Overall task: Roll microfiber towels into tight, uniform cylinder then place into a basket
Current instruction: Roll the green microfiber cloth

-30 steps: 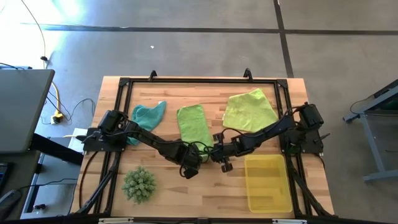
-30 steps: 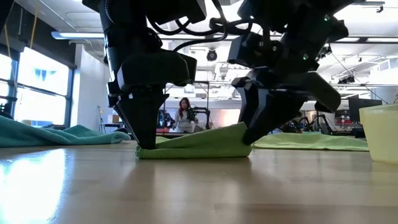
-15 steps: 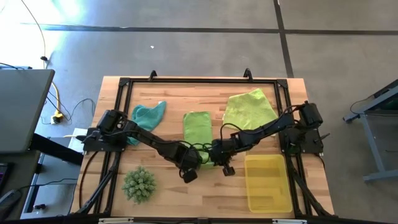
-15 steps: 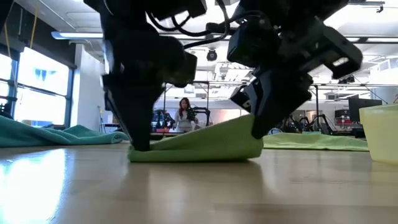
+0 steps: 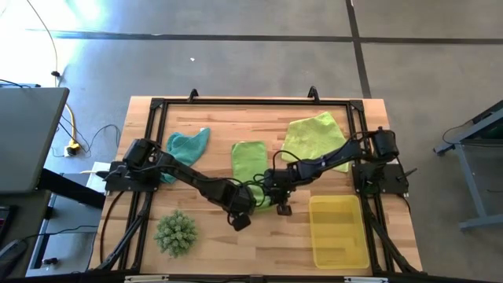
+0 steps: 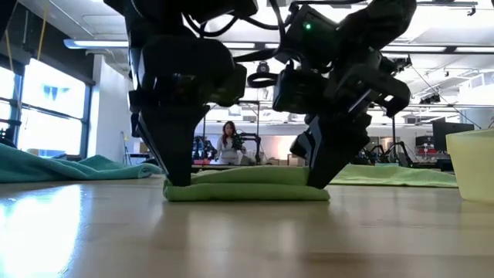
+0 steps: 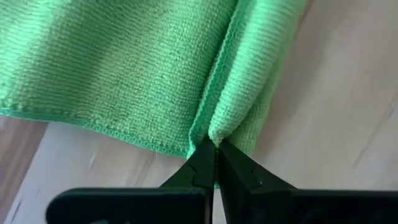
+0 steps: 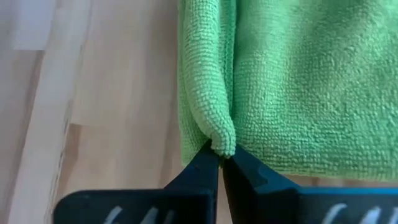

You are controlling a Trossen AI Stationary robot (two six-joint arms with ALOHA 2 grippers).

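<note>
bright green towel (image 5: pixel 250 163) | folded double, flat | corners pinched by both grippers

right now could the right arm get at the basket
Probably yes, but not yet: the basket sits open just beside the right hand, nothing between. That hand is shut on the bright green towel's folded edge, as is the left hand, so it would have to let go.

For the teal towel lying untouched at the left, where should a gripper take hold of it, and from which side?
Judging by its pose, the teal towel is best pinched at the narrow end that reaches toward the table's far edge, coming straight down from above. It lies crumpled rather than flat, so that end stands clear of wood on both sides. The left arm's base sits beside its other end, which crowds any approach there.
</note>
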